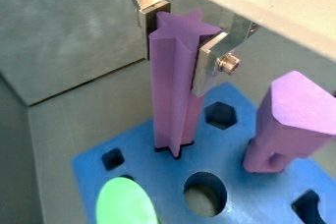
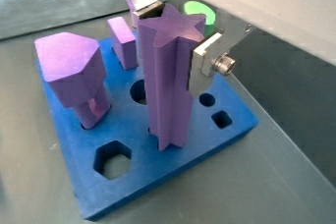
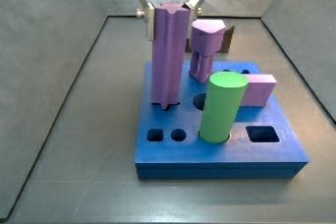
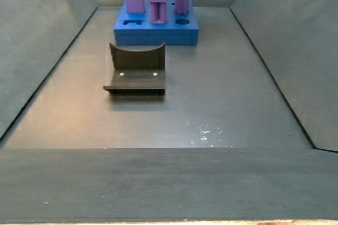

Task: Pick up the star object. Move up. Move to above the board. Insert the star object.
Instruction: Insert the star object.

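Purple post: the star object (image 1: 175, 85) is tall, matte, with ridged sides and a star-shaped top; it stands upright, its foot at the mouth of the star hole of the board (image 1: 92, 167).
Gripper: the gripper (image 3: 171, 12) sits at the post's top, its silver plates closed against the post's two sides.
Board: thick blue slab directly below the gripper, with star, hexagon, round and square holes.
Neighbours: a pentagonal pinkish post (image 2: 74, 75), a smooth green cylinder (image 3: 222, 105) and a short purple block (image 3: 256, 90) stand in the board beside the gripper.
Fixture: only a side view shows the dark fixture (image 4: 136, 68), well apart from the gripper.
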You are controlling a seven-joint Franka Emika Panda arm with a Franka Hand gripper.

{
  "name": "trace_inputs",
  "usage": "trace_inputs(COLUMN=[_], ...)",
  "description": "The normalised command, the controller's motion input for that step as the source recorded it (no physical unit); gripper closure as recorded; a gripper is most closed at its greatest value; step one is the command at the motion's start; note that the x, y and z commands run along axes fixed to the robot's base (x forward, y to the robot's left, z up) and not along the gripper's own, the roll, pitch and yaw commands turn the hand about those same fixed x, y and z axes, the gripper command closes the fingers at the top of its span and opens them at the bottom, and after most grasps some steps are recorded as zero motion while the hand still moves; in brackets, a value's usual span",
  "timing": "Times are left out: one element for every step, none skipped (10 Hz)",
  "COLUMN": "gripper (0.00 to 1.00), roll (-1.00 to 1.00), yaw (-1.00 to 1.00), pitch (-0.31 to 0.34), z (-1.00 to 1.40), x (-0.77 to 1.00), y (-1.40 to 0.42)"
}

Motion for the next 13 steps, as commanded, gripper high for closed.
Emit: trace_inputs(gripper=[1.0,1.0,1.0,1.0,1.0,1.0,1.0,1.0,1.0,1.0,1.0,1.0,1.0], roll=[0.12,0.13,0.11,0.08,0.04,0.0,0.0,0.0,-0.01,0.0,0.0,0.0,0.0], yaw=[0.6,0.59,0.47,0.31,0.0,-0.33,-0.37,-0.37,-0.37,-0.35,-0.31,-0.31,-0.24], pitch=[0.0,0.0,0.0,-0.066,-0.096,0.0,0.0,0.0,0.0,0.0,-0.02,-0.031,-0.046], z=[-0.45,-0.48,-0.63,-0.88,-0.93,-0.72,-0.62,-0.62,-0.63,-0.69,-0.82,-0.89,-0.94], x=[0.05,0.03,0.02,0.0,0.0,0.0,0.0,0.0,0.0,0.02,0.02,0.03,0.1], y=[-0.05,-0.07,-0.13,-0.19,-0.2,-0.01,0.0,0.0,0.0,0.0,0.0,0.0,0.0])
